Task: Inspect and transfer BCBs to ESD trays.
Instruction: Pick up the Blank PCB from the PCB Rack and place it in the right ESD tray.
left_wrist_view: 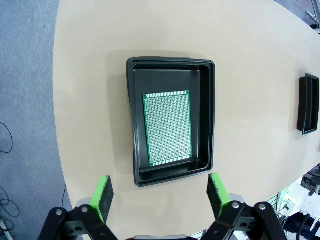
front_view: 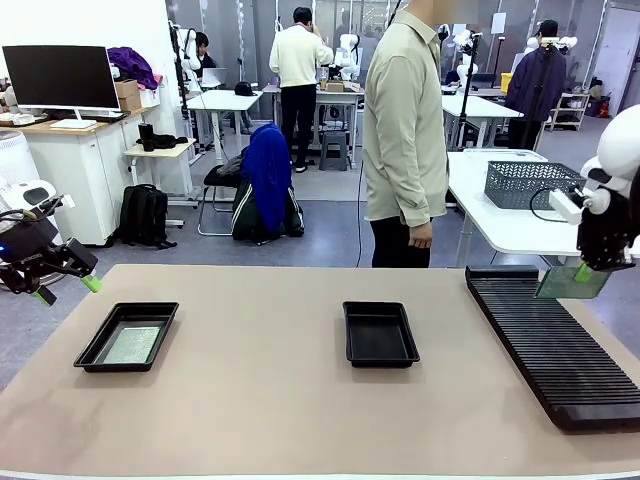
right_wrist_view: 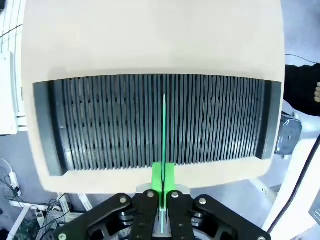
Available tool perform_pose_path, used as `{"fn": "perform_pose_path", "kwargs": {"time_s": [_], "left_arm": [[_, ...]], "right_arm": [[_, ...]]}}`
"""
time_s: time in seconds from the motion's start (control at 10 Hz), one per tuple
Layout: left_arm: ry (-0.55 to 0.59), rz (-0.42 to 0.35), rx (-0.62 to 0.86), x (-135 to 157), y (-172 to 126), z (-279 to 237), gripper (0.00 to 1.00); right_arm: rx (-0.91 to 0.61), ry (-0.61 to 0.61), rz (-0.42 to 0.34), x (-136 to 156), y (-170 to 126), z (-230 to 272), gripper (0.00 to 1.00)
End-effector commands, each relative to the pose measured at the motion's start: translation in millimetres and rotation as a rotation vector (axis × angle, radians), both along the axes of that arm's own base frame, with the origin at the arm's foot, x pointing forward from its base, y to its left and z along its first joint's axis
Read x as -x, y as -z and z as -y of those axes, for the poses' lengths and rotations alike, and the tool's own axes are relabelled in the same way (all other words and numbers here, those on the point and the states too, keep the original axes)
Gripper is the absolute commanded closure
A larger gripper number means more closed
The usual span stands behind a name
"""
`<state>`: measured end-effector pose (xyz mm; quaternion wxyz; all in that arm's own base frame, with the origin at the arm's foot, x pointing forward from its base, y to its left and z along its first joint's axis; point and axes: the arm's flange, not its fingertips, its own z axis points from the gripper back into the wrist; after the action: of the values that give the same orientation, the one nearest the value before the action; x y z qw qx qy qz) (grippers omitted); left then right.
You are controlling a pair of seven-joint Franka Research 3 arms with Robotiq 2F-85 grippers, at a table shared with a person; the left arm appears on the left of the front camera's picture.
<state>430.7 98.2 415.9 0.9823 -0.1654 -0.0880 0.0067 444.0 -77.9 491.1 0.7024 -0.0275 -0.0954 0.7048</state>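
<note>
One BCB [front_view: 132, 345] [left_wrist_view: 167, 129] lies flat on the floor of the left ESD tray [front_view: 92, 350] [left_wrist_view: 205, 120], toward 8 o'clock on the desk [front_view: 270, 400] in the front view. Its face is green with a dense pale grid of dots inside a plain green border. It is smaller than the tray floor, so black shows around it. Any print on it is too small to read.

The held BCB [front_view: 570, 282] [right_wrist_view: 163, 130] is clamped between the fingers of the right hand [front_view: 583, 270] [right_wrist_view: 163, 182] at 3 o'clock, over the far end of the ribbed black rack [front_view: 550, 350] [right_wrist_view: 110, 125]. In the right wrist view it shows edge-on, as a thin green line running toward 12 o'clock across the slots. Whether its lower edge sits in a slot I cannot tell.

The left hand [front_view: 68, 290] [left_wrist_view: 160, 199] is at 9 o'clock, off the desk's edge, with its fingers apart and gripping nothing. The middle ESD tray [front_view: 380, 333] [left_wrist_view: 307, 104] sits near the desk's centre, showing a bare black floor. A person [front_view: 405, 130] stands at 12 o'clock beyond the far edge.
</note>
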Motion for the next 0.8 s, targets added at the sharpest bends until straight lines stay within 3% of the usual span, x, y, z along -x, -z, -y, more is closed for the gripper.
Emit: {"fn": "perform_pose_path", "kwargs": {"time_s": [0.0,0.7], "left_arm": [[-0.002,0.009,0.001,-0.9,1.2,-1.0,0.00],[-0.002,0.009,0.001,-0.9,1.2,-1.0,0.00]], "right_arm": [[0.016,0.012,-0.026,6.5,-31.6,-3.3,1.00],[-0.014,0.027,-0.010,25.3,-164.3,2.8,1.00]]}}
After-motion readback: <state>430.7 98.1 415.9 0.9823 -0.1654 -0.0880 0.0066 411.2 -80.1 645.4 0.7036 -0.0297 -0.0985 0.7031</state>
